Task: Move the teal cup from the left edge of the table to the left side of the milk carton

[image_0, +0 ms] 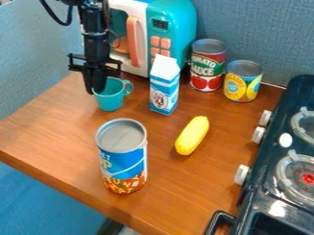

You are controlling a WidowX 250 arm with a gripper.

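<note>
Jaws are pinching the cup (pixel 110 101) by its rim, so the gripper (pixel 94 89) is hanging beside the carton (pixel 164 87), corn (pixel 193 135) lying nearby.

Teal cup (pixel 110 102), yellow corn (pixel 193 135).

Black arm (pixel 95 34) upright, claw (pixel 96 91) pointing straight down

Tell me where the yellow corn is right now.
In the camera view, the yellow corn lies right of centre on the wooden table, between the large blue can and the stove.
</note>
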